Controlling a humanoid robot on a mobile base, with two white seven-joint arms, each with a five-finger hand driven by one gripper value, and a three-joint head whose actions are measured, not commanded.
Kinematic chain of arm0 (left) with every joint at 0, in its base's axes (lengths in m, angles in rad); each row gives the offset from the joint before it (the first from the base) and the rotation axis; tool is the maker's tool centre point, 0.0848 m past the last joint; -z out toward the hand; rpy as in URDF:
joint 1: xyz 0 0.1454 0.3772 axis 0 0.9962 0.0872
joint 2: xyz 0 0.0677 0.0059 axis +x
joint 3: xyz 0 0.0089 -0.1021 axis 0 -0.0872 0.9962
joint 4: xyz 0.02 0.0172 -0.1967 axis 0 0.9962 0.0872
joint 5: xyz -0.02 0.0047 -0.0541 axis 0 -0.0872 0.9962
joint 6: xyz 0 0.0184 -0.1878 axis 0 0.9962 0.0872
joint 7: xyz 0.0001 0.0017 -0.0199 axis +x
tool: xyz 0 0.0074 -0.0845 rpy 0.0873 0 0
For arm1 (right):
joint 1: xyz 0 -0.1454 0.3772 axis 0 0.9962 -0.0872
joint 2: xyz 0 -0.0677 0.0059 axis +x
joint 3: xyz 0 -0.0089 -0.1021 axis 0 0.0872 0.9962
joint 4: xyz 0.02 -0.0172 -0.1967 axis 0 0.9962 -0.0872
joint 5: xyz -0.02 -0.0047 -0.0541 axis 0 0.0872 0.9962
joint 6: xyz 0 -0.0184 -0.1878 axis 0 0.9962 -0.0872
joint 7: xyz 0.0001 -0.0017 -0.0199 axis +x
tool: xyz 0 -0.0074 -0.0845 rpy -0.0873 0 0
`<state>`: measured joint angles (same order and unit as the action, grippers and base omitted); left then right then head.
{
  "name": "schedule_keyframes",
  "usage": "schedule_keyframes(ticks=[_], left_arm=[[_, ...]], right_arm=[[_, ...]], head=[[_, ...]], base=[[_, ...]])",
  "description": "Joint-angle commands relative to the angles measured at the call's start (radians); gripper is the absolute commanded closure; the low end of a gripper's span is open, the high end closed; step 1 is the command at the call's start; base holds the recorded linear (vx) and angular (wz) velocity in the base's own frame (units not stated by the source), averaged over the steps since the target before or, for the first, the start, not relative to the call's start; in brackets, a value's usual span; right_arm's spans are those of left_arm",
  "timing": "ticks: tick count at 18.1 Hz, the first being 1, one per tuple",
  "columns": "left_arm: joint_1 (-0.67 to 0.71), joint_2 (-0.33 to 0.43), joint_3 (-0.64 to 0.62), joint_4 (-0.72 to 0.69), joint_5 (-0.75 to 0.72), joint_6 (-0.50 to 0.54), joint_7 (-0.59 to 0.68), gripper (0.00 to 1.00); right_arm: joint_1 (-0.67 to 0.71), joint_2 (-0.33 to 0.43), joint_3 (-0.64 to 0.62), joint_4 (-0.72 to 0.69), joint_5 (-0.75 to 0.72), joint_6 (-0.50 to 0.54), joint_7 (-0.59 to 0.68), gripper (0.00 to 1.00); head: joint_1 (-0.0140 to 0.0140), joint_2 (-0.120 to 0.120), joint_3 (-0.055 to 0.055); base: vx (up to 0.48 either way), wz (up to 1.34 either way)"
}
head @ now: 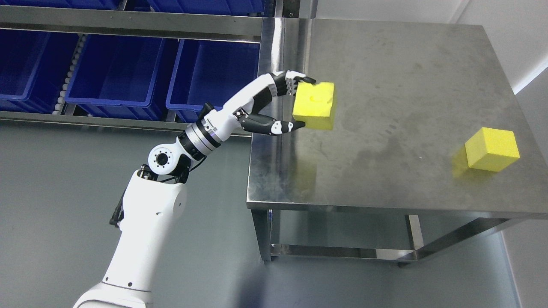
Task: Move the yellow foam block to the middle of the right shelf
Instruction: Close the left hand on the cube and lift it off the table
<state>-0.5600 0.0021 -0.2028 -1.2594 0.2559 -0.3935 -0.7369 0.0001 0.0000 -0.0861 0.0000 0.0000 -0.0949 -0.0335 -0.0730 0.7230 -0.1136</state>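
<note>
Above the left part of the steel table, the robot's left hand holds a yellow foam block. The fingers press on the upper edge of the block and the thumb pushes from below, so the hand is closed around it in a pinch. The block looks a little tilted, and I think it is lifted from the surface, because a faint yellow reflection lies lower on the metal. A second yellow block sits near the right edge of the table, well apart from the first one. The right hand does not appear.

In my judgement the grasp is done and the carrying step is in hand. The next move asks the arm to raise the block high and away from the table while the fingers stay closed. The pinch is only on one side, so the block could turn or slip if the arm goes fast. Behind the arm, blue bins stand on a rack.
</note>
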Motion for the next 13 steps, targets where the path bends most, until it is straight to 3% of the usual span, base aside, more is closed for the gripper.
schedule_keyframes(ticks=[1, 3, 5, 13], left_arm=[[0.005, 0.015, 0.233, -0.041, 0.146, -0.138, 0.245, 0.72], [0.032, 0.015, 0.24, -0.058, 0.144, -0.16, 0.437, 0.72], [0.08, 0.015, 0.235, -0.092, 0.141, -0.15, 0.528, 0.72], [0.169, 0.015, 0.27, -0.173, 0.14, -0.053, 0.547, 0.71]], right_arm=[[0.001, -0.017, 0.0, -0.017, 0.003, 0.0, 0.0, 0.0], [0.001, -0.017, 0.0, -0.017, 0.003, 0.0, 0.0, 0.0], [0.001, -0.017, -0.001, -0.017, 0.003, 0.0, 0.0, 0.0], [0.001, -0.017, 0.0, -0.017, 0.003, 0.0, 0.0, 0.0]], head=[[0.0, 0.0, 0.0], [0.0, 0.0, 0.0], [0.0, 0.0, 0.0], [0.0, 0.0, 0.0]], base=[[0.0, 0.0], [0.0, 0.0], [0.007, 0.09], [0.011, 0.38]])
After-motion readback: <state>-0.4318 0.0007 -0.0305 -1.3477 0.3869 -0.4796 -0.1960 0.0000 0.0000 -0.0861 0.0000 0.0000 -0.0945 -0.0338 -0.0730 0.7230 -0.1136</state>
